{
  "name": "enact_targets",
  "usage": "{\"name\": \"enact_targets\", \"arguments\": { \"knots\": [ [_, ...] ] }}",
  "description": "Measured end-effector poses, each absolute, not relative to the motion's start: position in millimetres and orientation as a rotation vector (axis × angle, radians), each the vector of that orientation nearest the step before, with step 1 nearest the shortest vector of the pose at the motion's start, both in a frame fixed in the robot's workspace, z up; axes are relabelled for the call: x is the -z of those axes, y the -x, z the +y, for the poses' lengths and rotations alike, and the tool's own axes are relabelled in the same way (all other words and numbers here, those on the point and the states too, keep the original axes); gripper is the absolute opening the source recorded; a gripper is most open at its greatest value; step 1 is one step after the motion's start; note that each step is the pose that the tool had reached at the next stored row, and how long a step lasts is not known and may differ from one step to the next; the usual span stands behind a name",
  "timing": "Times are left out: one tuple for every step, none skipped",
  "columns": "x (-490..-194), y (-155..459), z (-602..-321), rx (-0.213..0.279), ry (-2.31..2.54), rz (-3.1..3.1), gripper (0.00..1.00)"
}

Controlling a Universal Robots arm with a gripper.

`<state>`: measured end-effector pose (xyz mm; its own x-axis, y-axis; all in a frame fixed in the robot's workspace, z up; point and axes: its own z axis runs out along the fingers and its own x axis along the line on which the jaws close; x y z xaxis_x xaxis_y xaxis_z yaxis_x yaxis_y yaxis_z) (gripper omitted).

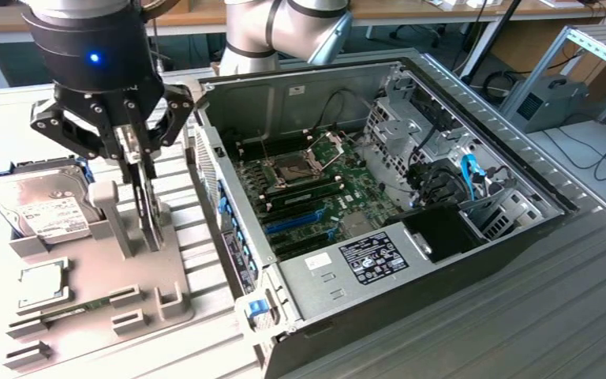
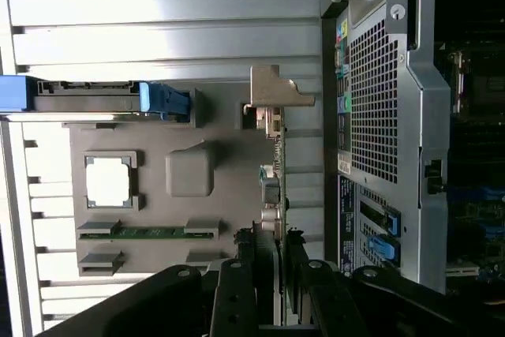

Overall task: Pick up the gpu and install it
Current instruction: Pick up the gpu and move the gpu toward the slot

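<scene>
The gpu [image 1: 151,212] is seen held on edge above the grey holder [image 1: 92,272] beside the open computer case [image 1: 514,170], its upper edge pinched between the fingers [image 2: 256,249] of the gripper [image 1: 138,154], one pressed against each face.

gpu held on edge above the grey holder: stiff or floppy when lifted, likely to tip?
Likely stiff: the gpu is a thin flat board held straight on edge above the grey holder. Probably light, being so thin. Set down on edge and pushed sideways it would likely tip, since its footing is narrow; the bracket end may hang heavier.
</scene>
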<state>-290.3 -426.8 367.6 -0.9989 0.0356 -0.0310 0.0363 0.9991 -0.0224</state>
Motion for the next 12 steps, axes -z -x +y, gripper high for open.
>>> {"name": "enact_targets", "arguments": {
  "knots": [
    [-379.2,290.3,-426.7,0.038,-0.056,3.11,0.27],
    [-391.8,290.3,-426.4,0.041,-0.056,3.11,0.27],
    [-396.2,290.3,-426.3,0.043,-0.056,3.11,0.27],
    [-398.1,290.3,-426.2,0.044,-0.056,3.11,0.27],
    [-400.3,290.3,-426.2,0.044,-0.056,3.11,0.27],
    [-402.4,290.3,-426.1,0.045,-0.056,3.11,0.27],
    [-403.9,290.2,-426.1,0.046,-0.056,3.11,0.27],
    [-407.0,290.2,-426.1,0.046,-0.056,3.11,0.27],
    [-412.5,290.0,-425.9,0.048,-0.056,3.11,0.27],
    [-413.8,290.0,-425.9,0.048,-0.056,3.11,0.27],
    [-415.2,290.0,-425.9,0.049,-0.056,3.11,0.27],
    [-416.4,290.0,-425.9,0.049,-0.056,3.11,0.27]
  ]
}}
